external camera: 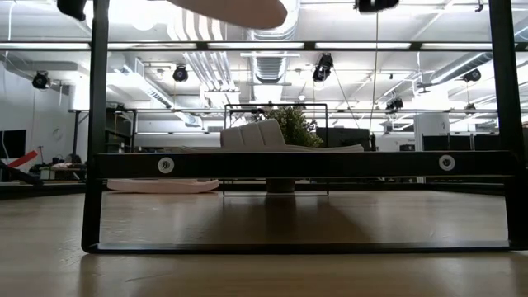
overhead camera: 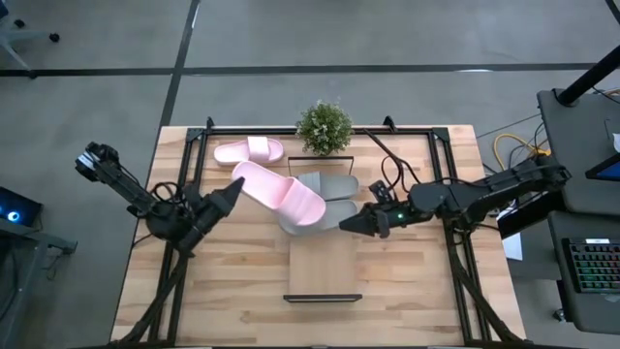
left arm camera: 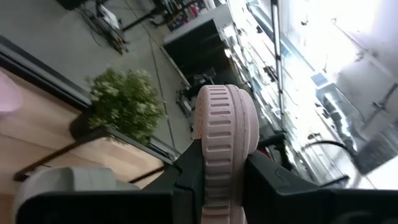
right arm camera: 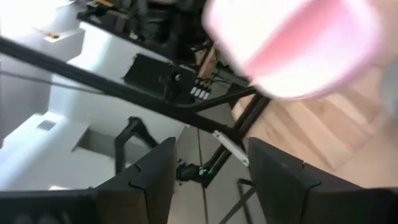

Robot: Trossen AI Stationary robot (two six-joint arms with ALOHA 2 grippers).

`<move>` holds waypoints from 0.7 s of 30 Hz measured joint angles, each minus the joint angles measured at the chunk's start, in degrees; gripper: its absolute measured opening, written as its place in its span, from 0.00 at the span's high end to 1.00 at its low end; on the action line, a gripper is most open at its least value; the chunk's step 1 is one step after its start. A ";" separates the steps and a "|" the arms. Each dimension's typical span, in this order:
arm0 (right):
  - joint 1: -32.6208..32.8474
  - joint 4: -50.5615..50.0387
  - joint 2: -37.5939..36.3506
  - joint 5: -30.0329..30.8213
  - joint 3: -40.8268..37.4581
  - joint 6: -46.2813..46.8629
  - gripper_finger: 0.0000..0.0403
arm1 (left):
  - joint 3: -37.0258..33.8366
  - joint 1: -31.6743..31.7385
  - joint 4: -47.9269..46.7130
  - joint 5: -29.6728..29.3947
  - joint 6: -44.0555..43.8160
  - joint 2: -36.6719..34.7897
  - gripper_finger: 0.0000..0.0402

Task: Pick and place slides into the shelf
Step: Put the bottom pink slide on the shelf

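Note:
My left gripper (overhead camera: 231, 192) is shut on a pale pink slide (overhead camera: 281, 194), held in the air over the grey slides (overhead camera: 327, 184). The low view shows that slide (external camera: 235, 8) high above the shelf. The grey slides lie soles down on the far half of the shelf (overhead camera: 325, 262), a light board with black wire ends. A second pink slide (overhead camera: 249, 151) rests flat on the table near its far edge. My right gripper (overhead camera: 349, 225) is open, just right of the grey slides, touching nothing; its own wrist view shows the open fingers (right arm camera: 208, 180). My left gripper holds the pink slide by its heel end (left arm camera: 219, 163), pinched between the two fingers (left arm camera: 186, 183). The ribbed rim of the sole shows between them. The fingers come from the table's left, across the slide's length. The slide is lifted clear, its toe end pointing right over the grey slides.
A small potted plant (overhead camera: 325, 127) stands at the table's far edge, behind the shelf's far wire frame. Black rails (overhead camera: 190, 184) run along the table's left and right sides. The near half of the shelf board (overhead camera: 323, 276) is bare.

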 joint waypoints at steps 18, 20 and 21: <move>-0.67 7.06 0.87 2.35 -7.10 3.96 0.50 | 5.84 0.55 4.71 3.38 0.20 8.28 0.87; -0.65 6.99 0.87 2.34 -7.10 3.94 0.50 | 6.24 0.77 5.27 3.47 0.17 8.91 0.87; -0.65 6.92 0.87 2.32 -7.10 3.94 0.50 | 6.38 0.87 6.03 3.67 0.22 9.25 0.87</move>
